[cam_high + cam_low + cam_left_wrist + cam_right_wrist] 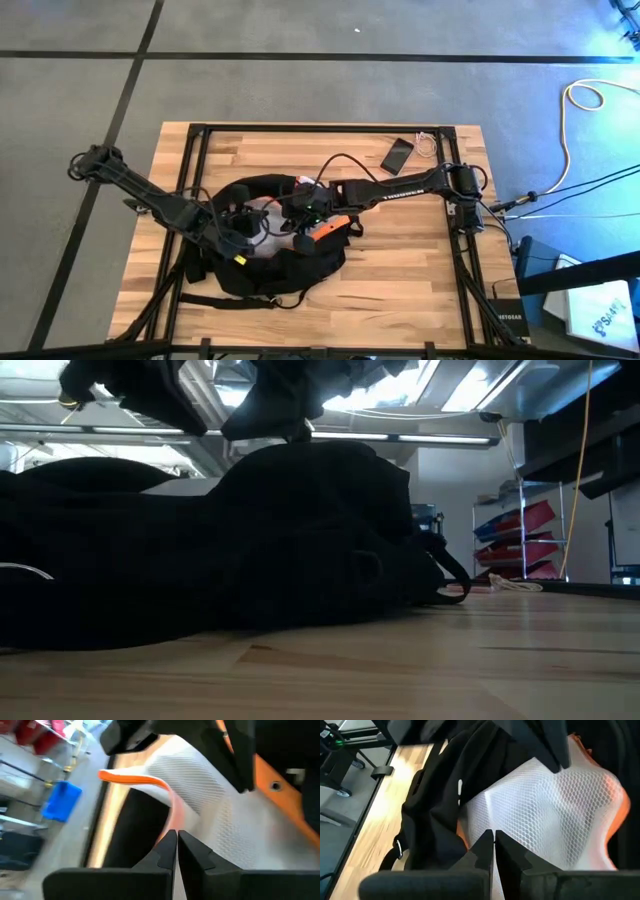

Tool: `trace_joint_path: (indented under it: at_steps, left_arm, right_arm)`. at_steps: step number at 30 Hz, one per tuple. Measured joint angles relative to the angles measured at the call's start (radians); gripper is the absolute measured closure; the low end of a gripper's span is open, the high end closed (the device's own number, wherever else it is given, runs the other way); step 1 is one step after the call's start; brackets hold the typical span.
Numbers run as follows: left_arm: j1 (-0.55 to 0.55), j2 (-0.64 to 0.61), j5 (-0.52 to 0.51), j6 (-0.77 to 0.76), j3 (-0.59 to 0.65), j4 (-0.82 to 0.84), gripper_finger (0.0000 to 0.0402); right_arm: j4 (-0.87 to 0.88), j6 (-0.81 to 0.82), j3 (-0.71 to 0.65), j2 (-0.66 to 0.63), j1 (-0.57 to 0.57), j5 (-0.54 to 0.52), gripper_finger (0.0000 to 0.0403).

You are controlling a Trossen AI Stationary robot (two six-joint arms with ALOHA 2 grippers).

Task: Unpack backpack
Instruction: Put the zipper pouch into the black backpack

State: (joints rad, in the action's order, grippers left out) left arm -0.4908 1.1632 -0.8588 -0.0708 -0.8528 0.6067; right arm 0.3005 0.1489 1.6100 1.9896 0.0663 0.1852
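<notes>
1. your left gripper [176,851] is clenched, its two dark fingers pressed tip to tip with nothing visible between them; it sits over the white mesh lining [210,785] of the opened backpack.
2. your right gripper [494,849] is clenched too, fingers meeting at a point, right against the same white mesh [555,815]; you cannot tell whether any fabric is pinched.
3. in the high view your left arm [160,200] reaches from the table's far-left corner diagonally in toward the middle, elbow bent, wrist down over the bag's left half.
4. your right arm [400,187] stretches almost level from its base at the right edge, forearm pointing left, wrist dipping into the bag's upper right part, beside an orange trim [325,228].
5. the backpack [270,255] lies flat near the middle of the wooden table [420,280], slightly toward the front edge, its opening turned up and showing pale lining.
6. in the low view the backpack [250,550] is a dark mound resting on the tabletop, with a strap trailing off its right side.
7. a small black phone [397,153] lies near the table's far edge, well apart from the bag, with a white cable [427,143] just beside it.
</notes>
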Motion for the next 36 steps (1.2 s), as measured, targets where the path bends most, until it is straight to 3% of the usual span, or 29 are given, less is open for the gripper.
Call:
trace_joint_path:
  at_steps: [5,10,14,19,24,32,36]
  left_arm:
    - [-0.001,-0.012,0.234,-0.043,0.0,0.011,0.0401]
    - [-0.029,-0.004,0.253,-0.078,0.022,0.052,0.0374]
    - [-0.033,-0.004,0.241,-0.102,0.042,0.06,0.0303]
    - [0.0,0.009,0.245,-0.11,0.09,0.061,0.018]
    - [0.052,0.019,0.202,-0.153,0.124,0.128,0.0095]
    - [0.09,0.019,0.267,-0.122,0.125,0.116,0.0087]
    - [0.101,0.026,0.332,-0.102,0.126,0.068,0.0118]
  right_arm:
    - [0.025,-0.033,0.0,0.0,0.0,0.0,0.0402]
    - [0.084,-0.207,0.0,0.0,0.041,-0.05,0.0379]
    - [0.06,-0.308,0.0,0.0,0.089,-0.16,0.0329]
    - [0.055,-0.368,0.0,0.0,0.125,-0.36,0.0246]
    - [0.076,-0.312,0.0,0.0,0.123,-0.387,0.0176]
    - [0.09,-0.308,-0.001,0.0,0.122,-0.386,0.0139]
    - [0.092,-0.307,-0.001,0.0,0.122,-0.373,0.0139]
